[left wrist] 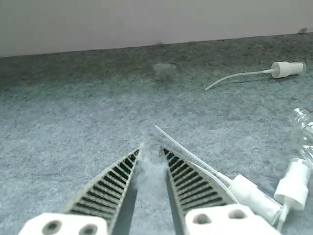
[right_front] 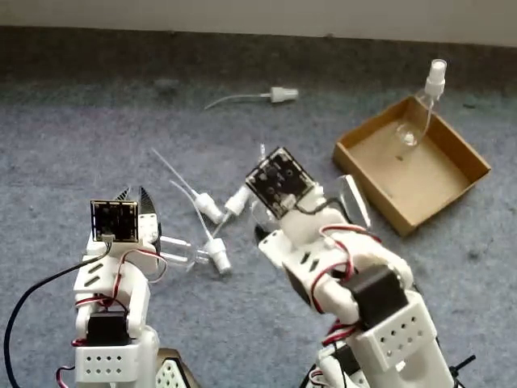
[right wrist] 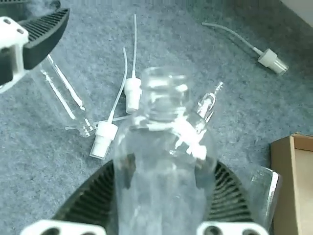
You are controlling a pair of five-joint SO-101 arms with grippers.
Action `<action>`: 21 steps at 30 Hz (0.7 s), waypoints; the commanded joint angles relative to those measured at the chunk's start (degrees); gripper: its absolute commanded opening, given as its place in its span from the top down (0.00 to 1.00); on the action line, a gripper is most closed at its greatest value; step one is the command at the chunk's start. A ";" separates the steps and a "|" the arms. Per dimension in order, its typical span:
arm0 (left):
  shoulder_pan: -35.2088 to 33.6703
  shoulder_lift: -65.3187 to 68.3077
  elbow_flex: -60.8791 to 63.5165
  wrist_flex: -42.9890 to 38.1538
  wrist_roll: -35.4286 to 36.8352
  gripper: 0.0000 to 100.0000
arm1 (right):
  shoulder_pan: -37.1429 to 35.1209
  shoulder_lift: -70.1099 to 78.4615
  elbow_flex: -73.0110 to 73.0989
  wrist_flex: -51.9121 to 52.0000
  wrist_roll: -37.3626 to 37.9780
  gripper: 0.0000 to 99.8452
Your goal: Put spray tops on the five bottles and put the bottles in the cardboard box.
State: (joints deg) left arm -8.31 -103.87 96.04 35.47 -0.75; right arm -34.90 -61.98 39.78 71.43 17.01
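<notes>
**Two-arm capping, one bottle of five apparently finished.** The grey-covered desk [right_front: 97, 121] carries all the parts. The cardboard box [right_front: 464, 166] lies open at the far right, on the right arm's side. One capped bottle [right_front: 428, 97] leans in its far corner.

The right gripper [right wrist: 164, 186] is closed around the body of an uncapped bottle [right wrist: 166, 147], its jaws spread only as wide as the glass. The open neck points away from the wrist toward the spray tops [right_front: 208, 206], which would present the mouth for a top to be fed in.

The left gripper [left wrist: 151, 155] hangs just over the desk, its jaws parted by a narrow gap with nothing between them. It sits just beside those tops, probably so that it can pick one.

An empty bottle [right_front: 174, 249] lies on its side just beside the left arm. A second empty bottle [right_front: 353, 198] lies between the right arm and the box.

The three spray tops, each with a long dip tube, lie together between the two arms, near both grippers. A lone spray top [right_front: 283, 94] lies well apart, toward the far edge. A small glassy shape beside the held neck may be a fifth bottle, but this cannot be settled.
</notes>
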 commanded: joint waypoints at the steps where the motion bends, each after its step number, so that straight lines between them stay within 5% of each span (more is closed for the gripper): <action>1: 1.45 0.22 1.01 -1.49 -0.35 0.99 | 1.10 -11.30 6.99 -2.68 0.35 0.90; 8: 1.45 0.22 1.01 -1.49 -0.35 0.99 | 1.36 -28.88 28.53 -13.32 -1.93 0.90; 16: 1.45 0.22 0.84 -1.49 -0.44 0.99 | 13.41 -42.42 47.60 -25.63 -13.01 0.90; 21: 3.21 0.13 -4.70 5.63 -8.00 0.99 | 14.20 -43.38 52.97 -26.51 -13.36 0.90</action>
State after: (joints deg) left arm -8.31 -103.87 95.78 36.79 -4.79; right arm -21.89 -104.26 92.35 47.69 4.53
